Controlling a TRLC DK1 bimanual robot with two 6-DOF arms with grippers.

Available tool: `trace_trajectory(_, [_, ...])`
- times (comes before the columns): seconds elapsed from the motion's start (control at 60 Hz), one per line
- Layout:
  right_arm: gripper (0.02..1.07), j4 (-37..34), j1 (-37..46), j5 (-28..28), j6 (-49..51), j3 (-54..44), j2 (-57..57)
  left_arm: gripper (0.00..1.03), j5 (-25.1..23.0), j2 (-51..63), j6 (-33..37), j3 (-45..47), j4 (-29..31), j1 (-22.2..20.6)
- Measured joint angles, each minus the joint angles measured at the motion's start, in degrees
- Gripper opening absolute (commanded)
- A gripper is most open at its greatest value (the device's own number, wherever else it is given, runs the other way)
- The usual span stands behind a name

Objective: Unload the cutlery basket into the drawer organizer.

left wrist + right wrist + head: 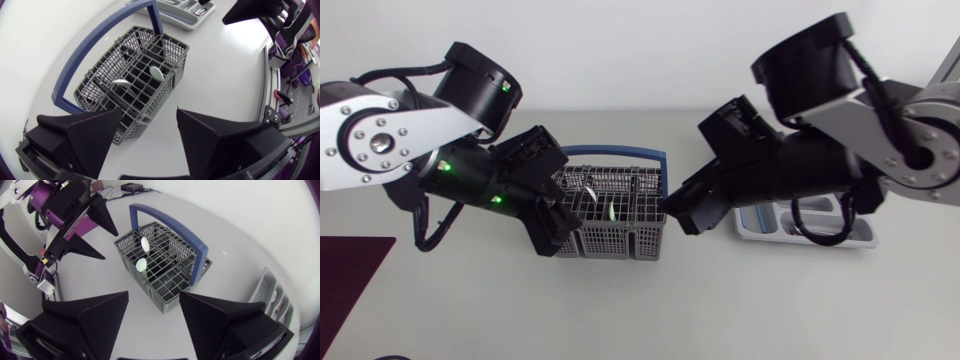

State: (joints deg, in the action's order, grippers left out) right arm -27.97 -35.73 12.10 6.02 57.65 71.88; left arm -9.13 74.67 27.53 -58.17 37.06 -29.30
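Observation:
The grey cutlery basket (620, 215) with a blue handle (620, 153) stands mid-table, between my two grippers. Two pale spoon bowls (122, 82) (156, 73) stick up from its compartments; the right wrist view shows the spoons (145, 243) (141, 265) too. At the basket's left end my left gripper (557, 225) (150, 112) stands open and holds nothing. Open and empty as well, my right gripper (680, 212) (154, 295) hovers by the basket's right end. The drawer organizer (765, 228) (180, 7) lies at the right, partly hidden under my right arm.
A dark maroon mat (350, 280) lies at the table's front left corner. Bare white tabletop (640, 310) stretches in front of the basket. In the right wrist view my left gripper (85, 225) shows beyond the basket (165, 265).

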Motion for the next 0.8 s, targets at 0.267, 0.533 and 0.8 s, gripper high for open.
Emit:
trace_trajectory(0.267, [0.76, -5.4, -1.4, 3.0, -4.9, 9.9, 12.1, 0.93, -0.1, -2.1, 2.1, 3.9, -2.3, 0.3])
trace_trajectory(0.533, [0.76, -7.9, -1.6, 6.1, -9.2, 17.6, 17.9, 0.93, -1.0, -2.1, 3.4, 4.3, -3.2, 2.5])
trace_trajectory(0.8, [0.76, -9.3, -4.1, 0.8, -10.8, 23.2, 21.2, 0.93, -2.6, -2.1, 5.7, 4.9, -3.6, 6.8])
